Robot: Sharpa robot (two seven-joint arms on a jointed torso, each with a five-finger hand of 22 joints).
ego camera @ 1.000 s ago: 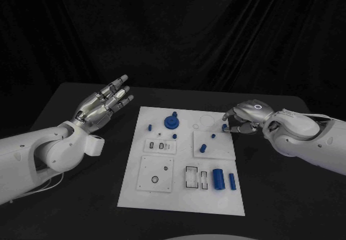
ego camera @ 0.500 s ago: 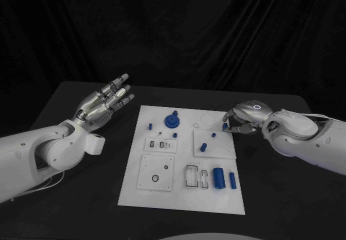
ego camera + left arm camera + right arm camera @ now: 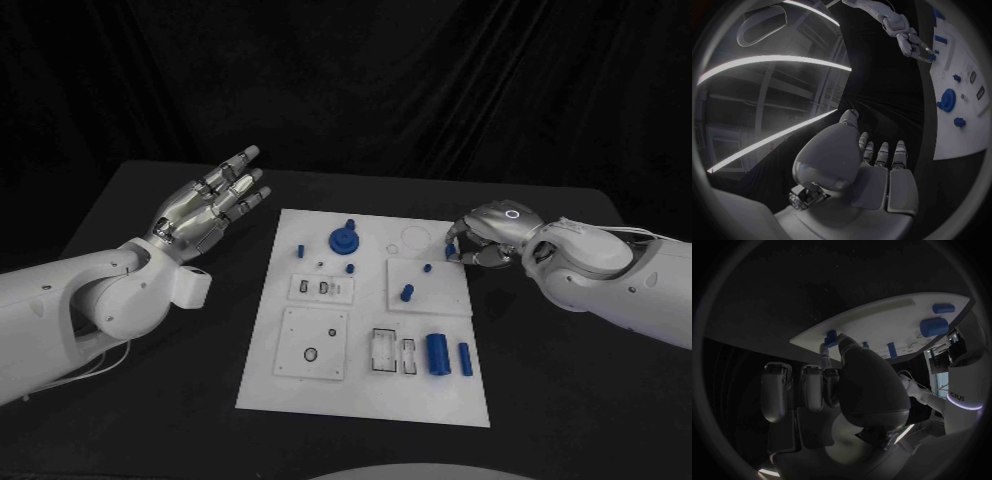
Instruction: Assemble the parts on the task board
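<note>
Board (image 3: 368, 400) lies mid-table (image 3: 577, 400). Right hand (image 3: 483, 238) sits at board's right edge, far end, fingers curled, pinching a small blue part (image 3: 451, 252) at the edge; wrist view shows the same part (image 3: 831, 336) at the fingertips. Left hand (image 3: 212, 203) hangs off board's left side, well apart, fingers spread, holding nothing. Blue knob (image 3: 343, 241) stands near far end; two blue cylinders (image 3: 449, 357) lie near right corner. No readable writing on board; "Sharpa" on the white body in right wrist view, too small to be sure.

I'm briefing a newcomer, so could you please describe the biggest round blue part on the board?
On the white task board, look at the far half, left of centre. The round blue part stands there, wider than the small blue pegs beside it.
</note>
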